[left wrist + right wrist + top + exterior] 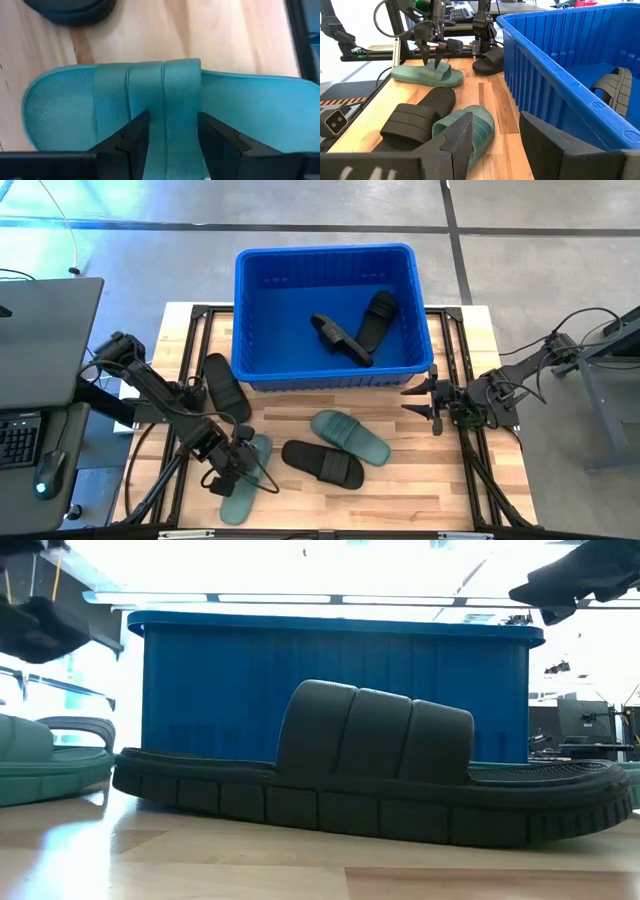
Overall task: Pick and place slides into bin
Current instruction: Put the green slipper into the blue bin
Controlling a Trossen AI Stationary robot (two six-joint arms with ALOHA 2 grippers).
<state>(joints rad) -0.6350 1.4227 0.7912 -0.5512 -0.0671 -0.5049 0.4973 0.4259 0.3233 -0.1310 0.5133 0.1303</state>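
My left gripper (232, 467) hangs over the green slide (245, 477) at the table's front left, fingers apart and straddling its strap (162, 95), not yet clamped. I judge the slide light, rubbery and bendy, so I'd pinch that wide strap, the only raised part. Two black slides (352, 330) already lie in the blue bin (330, 372). A second green slide (350, 436) and a black slide (322, 463) lie near, another black one (222, 383) by the bin's left corner. The bin's wall stands between. My right gripper (434, 402) waits open beside the bin.
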